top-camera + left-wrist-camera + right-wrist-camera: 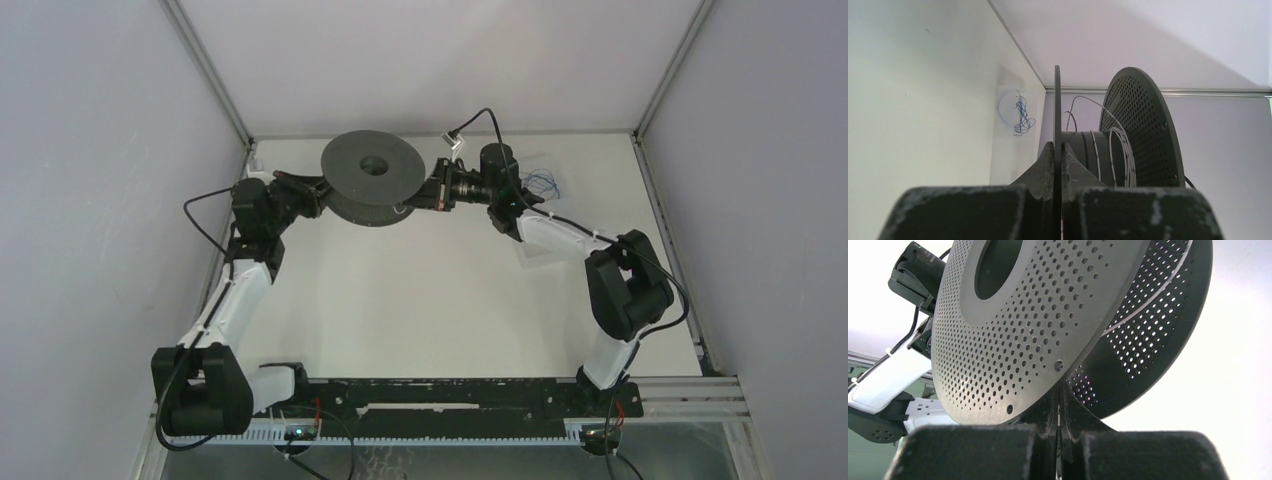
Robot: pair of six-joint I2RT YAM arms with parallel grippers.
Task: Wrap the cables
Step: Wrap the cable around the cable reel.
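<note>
Far across the table [400,300], left gripper [310,195] and right gripper [425,197] face each other, the left jaws pinching a flange and the right jaws shut between the flanges of the spool [371,170] carrying the cables [1120,150].

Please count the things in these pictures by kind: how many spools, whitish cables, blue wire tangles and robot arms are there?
black spool: 1
whitish cable, wound on the spool: 1, as far as can be seen
blue wire tangle: 1
robot arms: 2 (left arm, right arm)
Total: 5
</note>
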